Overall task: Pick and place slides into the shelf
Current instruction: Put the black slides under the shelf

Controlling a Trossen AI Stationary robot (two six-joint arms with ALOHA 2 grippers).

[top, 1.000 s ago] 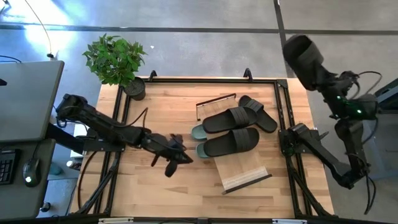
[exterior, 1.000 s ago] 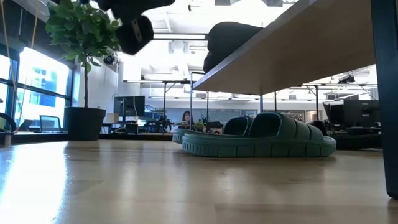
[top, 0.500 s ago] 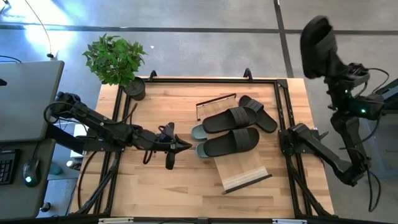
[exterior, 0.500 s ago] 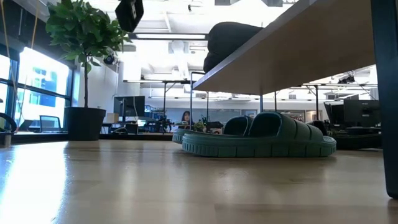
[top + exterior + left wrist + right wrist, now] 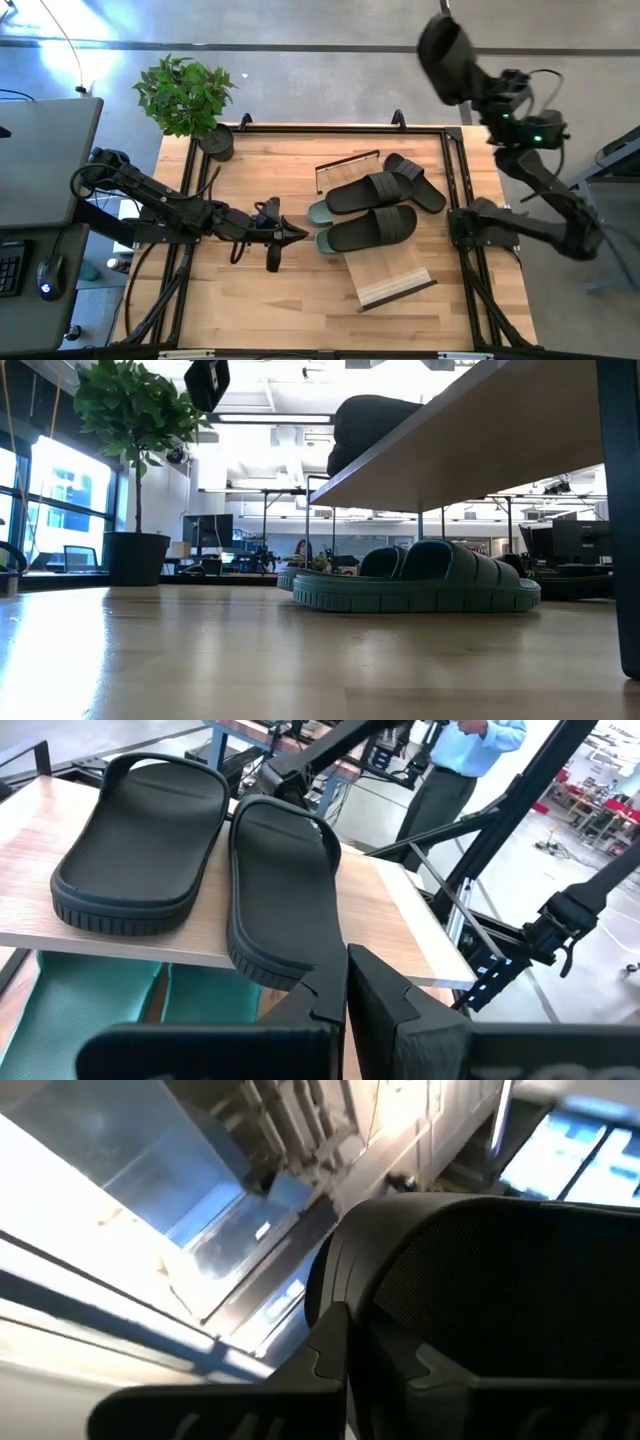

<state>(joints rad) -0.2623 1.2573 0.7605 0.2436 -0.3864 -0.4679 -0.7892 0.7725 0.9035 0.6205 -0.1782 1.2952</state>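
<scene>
The shelf (image 5: 390, 275) stands right of the table's middle. Its sloping plank carries two black slides (image 5: 370, 190) (image 5: 372, 228), side by side in the left wrist view (image 5: 150, 830) (image 5: 285, 880). Two sage-green slides (image 5: 415, 582) lie beneath the plank, heels showing at its left edge (image 5: 318, 212). A third black slide (image 5: 415, 182) lies on the table by the shelf's far right end. My left gripper (image 5: 295, 236) hovers shut, left of the shelf and pointing at it. My right gripper (image 5: 478, 88) is raised past the table's far right corner, shut on a fourth black slide (image 5: 445, 55). My right gripper holds the black slide (image 5: 480, 1280) lifted clear, high above the floor beyond the table's far right corner. The slide sticks out past the fingers toward the far left. The gripper's own body hides the place of contact, so which part it has cannot be told.
A potted plant (image 5: 185, 95) stands at the table's far left corner (image 5: 135, 460). Black frame rails (image 5: 455, 230) run along the table's left, right and far sides. Bare wood (image 5: 260, 310) spreads over the near left. A person in a blue shirt (image 5: 480, 740) stands beyond the table.
My right arm swung its raised black slide from beyond the table's right edge toward the far side and leftward, turning it about. My left gripper rose a little and levelled out, pointing at the shelf, then kept still.
</scene>
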